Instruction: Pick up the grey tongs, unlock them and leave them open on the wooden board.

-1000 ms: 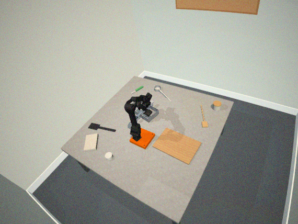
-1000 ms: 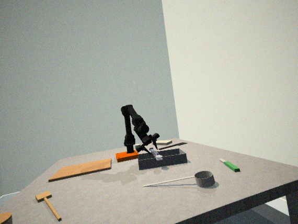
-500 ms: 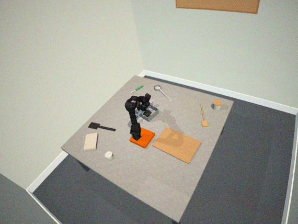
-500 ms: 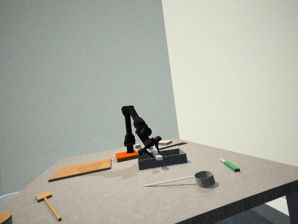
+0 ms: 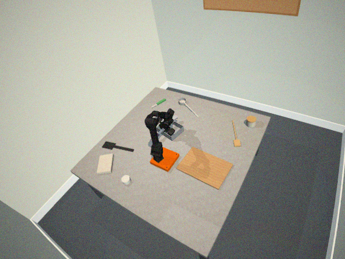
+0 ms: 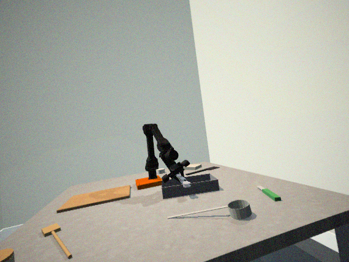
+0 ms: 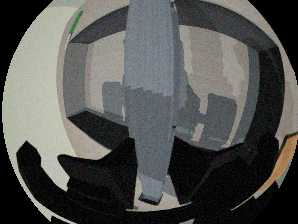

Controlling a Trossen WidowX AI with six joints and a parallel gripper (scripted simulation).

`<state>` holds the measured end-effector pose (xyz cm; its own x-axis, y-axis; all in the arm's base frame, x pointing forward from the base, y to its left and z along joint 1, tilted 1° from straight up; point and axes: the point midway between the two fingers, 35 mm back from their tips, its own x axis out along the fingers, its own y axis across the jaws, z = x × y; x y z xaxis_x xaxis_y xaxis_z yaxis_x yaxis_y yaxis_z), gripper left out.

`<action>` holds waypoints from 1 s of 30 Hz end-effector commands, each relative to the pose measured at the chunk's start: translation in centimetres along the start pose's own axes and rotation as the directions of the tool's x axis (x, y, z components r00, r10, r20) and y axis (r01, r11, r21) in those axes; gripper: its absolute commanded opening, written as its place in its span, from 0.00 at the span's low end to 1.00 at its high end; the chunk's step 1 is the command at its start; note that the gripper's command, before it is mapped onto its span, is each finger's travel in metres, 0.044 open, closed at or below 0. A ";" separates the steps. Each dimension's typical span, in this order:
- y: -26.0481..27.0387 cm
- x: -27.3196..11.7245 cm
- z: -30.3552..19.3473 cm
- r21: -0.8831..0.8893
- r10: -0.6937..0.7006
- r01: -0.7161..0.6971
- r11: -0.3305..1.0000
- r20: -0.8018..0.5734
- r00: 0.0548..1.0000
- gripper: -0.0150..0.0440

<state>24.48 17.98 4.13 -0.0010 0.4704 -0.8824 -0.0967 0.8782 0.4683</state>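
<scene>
The grey tongs lie closed, about level, across the roasting tin, one end over each of two opposite walls. My gripper points down over the tin and is shut on the tongs, a black finger against each side of them in the wrist view. In the top and exterior views the arm hides much of their middle. The wooden board lies flat on the table, to the right of the arm's base in the top view.
The orange base stands between tin and board. A green-handled tool and a long-handled pan lie beyond the tin. A mallet and a tub are at the right. A black spatula, a pale block and a white cup are left.
</scene>
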 end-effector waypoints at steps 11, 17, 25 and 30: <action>0.2 -0.3 0.1 -0.001 0.001 -0.001 1.000 0.001 1.000 0.06; 2.8 -5.0 0.3 0.003 -0.002 0.002 1.000 -0.002 1.000 0.00; 3.6 -6.8 0.1 0.005 -0.004 0.004 1.000 -0.004 1.000 0.00; 3.6 -6.8 0.1 0.006 -0.018 0.018 1.000 -0.006 1.000 0.00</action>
<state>24.12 17.87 11.55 -0.0103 0.4610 -0.8873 -0.0920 0.8832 0.4599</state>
